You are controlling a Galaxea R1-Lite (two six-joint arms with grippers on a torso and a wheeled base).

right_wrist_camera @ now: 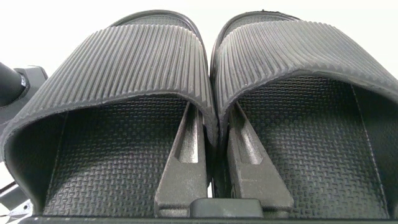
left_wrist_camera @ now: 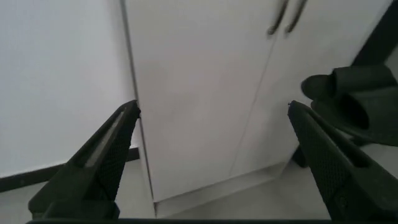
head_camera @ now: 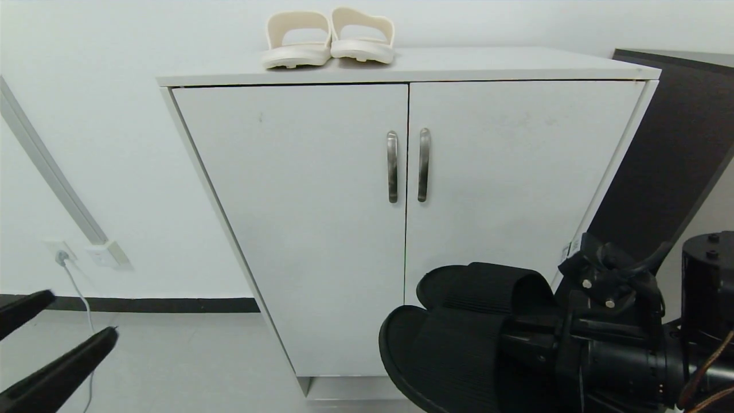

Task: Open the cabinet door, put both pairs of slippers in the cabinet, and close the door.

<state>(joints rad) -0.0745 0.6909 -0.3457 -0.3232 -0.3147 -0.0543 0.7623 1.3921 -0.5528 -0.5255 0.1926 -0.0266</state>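
A white two-door cabinet [head_camera: 321,229] stands before me with both doors shut and two metal handles [head_camera: 392,166] at the middle seam. A cream pair of slippers [head_camera: 330,39] rests on its top. My right gripper [right_wrist_camera: 210,168] is shut on a black pair of slippers [head_camera: 459,327], pinching their two inner walls together, low in front of the right door. Off to the left of the cabinet, low down, my left gripper [left_wrist_camera: 211,124] stands open, with nothing between its fingers [head_camera: 63,361]. The black pair [left_wrist_camera: 354,99] also shows in the left wrist view.
A white wall is behind and left of the cabinet, with a slanted conduit [head_camera: 46,166], a wall socket [head_camera: 60,252] and a cable running to the floor. A dark panel [head_camera: 671,160] stands to the cabinet's right. Grey floor lies open on the left.
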